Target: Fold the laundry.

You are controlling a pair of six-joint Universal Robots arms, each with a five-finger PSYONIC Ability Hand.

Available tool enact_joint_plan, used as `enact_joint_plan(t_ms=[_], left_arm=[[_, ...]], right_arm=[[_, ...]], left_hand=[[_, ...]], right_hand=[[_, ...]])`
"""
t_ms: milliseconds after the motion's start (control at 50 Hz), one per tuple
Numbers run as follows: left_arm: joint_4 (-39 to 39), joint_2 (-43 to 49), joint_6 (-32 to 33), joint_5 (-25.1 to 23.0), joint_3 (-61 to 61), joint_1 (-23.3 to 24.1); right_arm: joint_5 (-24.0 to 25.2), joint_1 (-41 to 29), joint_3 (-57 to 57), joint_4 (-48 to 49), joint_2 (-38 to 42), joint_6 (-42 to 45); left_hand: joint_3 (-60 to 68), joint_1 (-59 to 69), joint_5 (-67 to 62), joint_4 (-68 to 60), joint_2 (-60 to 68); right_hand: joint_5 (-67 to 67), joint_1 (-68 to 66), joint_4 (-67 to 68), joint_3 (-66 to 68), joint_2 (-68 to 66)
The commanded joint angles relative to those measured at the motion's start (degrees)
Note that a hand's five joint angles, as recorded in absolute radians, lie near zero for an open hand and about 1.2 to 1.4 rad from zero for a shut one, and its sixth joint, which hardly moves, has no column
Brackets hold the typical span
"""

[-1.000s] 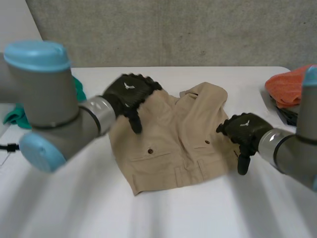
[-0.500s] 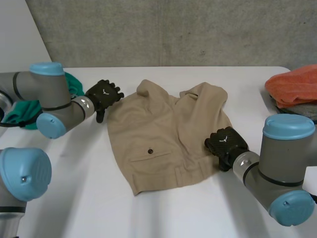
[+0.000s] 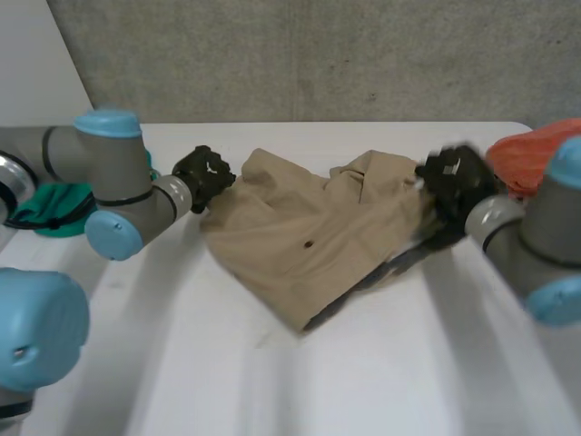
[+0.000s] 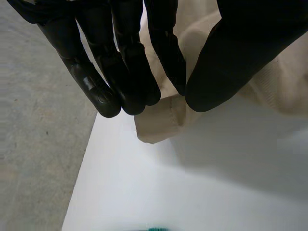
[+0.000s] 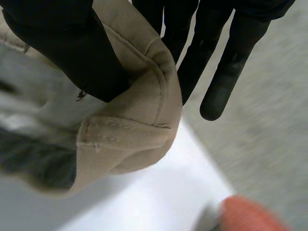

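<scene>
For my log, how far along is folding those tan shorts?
Early. Done: the left hand pinches one corner of the tan shorts, the right hand the opposite edge. In hand: that side is lifted, dark underside showing. Left: any finished fold, plus the orange cloth and green cloth.

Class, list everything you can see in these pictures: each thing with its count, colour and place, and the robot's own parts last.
shorts: one, beige, middle of the table, held at both sides
cloth: one, green, at the table's left edge, behind the left arm
orange cloth: one, orange, at the table's right edge
table: one, white, under everything
wall: one, grey, behind the table
arms: two, grey with light-blue caps, one at each side
left hand: one, black, pinching the shorts' left corner
right hand: one, black, pinching the shorts' right edge
</scene>
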State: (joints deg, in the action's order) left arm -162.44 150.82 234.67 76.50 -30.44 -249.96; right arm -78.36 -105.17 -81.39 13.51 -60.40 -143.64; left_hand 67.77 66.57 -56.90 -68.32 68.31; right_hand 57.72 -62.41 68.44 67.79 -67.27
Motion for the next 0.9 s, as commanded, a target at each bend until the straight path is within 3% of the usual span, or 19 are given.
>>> enact_joint_plan(t_ms=[20, 60, 140, 160, 180, 240, 280, 300, 340, 360, 440, 620, 780, 900], left_arm=[[-3.9, -16.2, -13.1, 1.5, -21.6, 2.6], [-5.2, -19.8, -16.9, 1.8, -27.4, 4.4], [-8.1, -23.1, -22.1, 3.2, -34.9, 7.5], [-8.6, -23.3, -22.7, 3.7, -35.7, 8.0], [-9.6, -23.2, -23.8, 5.7, -36.9, 9.1], [-10.8, -22.3, -24.0, 10.0, -37.1, 10.7], [-10.6, -22.1, -23.6, 11.8, -36.7, 11.1], [-10.1, -22.0, -22.9, 13.4, -36.4, 11.0], [-9.7, -22.3, -22.2, 14.3, -36.4, 10.8], [-9.6, -22.9, -21.5, 14.5, -36.4, 10.4], [-10.3, -24.9, -21.0, 13.8, -36.6, 8.8], [-10.2, -25.3, -20.7, 10.2, -37.1, 5.5], [-8.2, -19.3, -18.5, 4.6, -35.0, 1.4], [-4.3, -15.6, -19.3, 1.6, -32.1, 1.1]], right_arm=[[16.3, 6.3, 23.8, 2.3, 12.7, 0.6], [20.9, 7.3, 30.5, 2.7, 17.7, 0.1], [25.2, 8.7, 39.4, 3.2, 25.0, -1.4], [25.2, 8.7, 40.6, 3.2, 26.3, -1.5], [25.0, 8.9, 42.4, 3.0, 28.3, -1.8], [22.9, 8.9, 42.9, 0.7, 29.5, -1.6], [20.3, 8.7, 41.8, -2.3, 28.2, -1.2], [16.4, 8.6, 39.7, -6.3, 25.7, -1.4], [11.4, 8.0, 37.5, -10.6, 22.0, -2.1], [6.3, 7.3, 35.4, -14.8, 17.1, -3.0], [-2.7, 5.0, 28.9, -25.7, 4.9, -6.9], [-5.1, -0.7, 11.4, -40.2, -11.4, -14.9], [-7.8, -7.8, -3.3, -38.2, -12.4, -22.5], [-12.1, -12.1, -10.4, -23.6, -7.7, -25.0]], left_hand=[[12.2, 13.4, -13.1, -11.7, 11.7], [12.2, 13.4, -13.1, -11.7, 11.7], [12.2, 13.4, -13.1, -11.7, 11.7], [12.2, 13.4, -13.1, -11.7, 11.7], [12.2, 13.4, -13.1, -11.7, 11.7], [12.2, 13.4, -13.1, -11.7, 11.7], [12.2, 13.4, -13.1, -11.7, 11.7], [-4.2, -3.0, 3.4, 4.8, -4.8], [-24.5, -23.3, 23.6, 25.0, -25.0], [-35.4, -34.2, 34.5, 36.0, -36.0], [-45.8, -44.6, 44.9, 46.3, -46.3], [-55.9, -54.7, 55.0, 56.4, -56.4], [-56.2, -55.0, 55.3, 56.8, -56.8], [-55.4, -54.2, 54.5, 55.9, -55.9]], right_hand=[[12.3, -17.6, 11.6, 12.2, -12.7], [12.3, -17.6, 11.6, 12.2, -12.7], [9.1, -14.4, 8.4, 9.0, -9.5], [2.4, -7.7, 1.7, 2.3, -2.9], [-16.1, 10.8, -16.9, -16.2, 15.7], [-45.6, 40.3, -46.4, -45.7, 45.2], [-56.0, 50.7, -56.7, -56.1, 55.5], [-57.7, 52.4, -58.4, -57.8, 57.3], [-57.7, 52.4, -58.4, -57.8, 57.3], [-57.7, 52.4, -58.4, -57.8, 57.3], [-57.7, 52.4, -58.4, -57.8, 57.3], [-57.7, 52.4, -58.4, -57.8, 57.3], [-57.7, 52.4, -58.4, -57.8, 57.3], [-53.0, 47.7, -53.7, -53.1, 52.6]])
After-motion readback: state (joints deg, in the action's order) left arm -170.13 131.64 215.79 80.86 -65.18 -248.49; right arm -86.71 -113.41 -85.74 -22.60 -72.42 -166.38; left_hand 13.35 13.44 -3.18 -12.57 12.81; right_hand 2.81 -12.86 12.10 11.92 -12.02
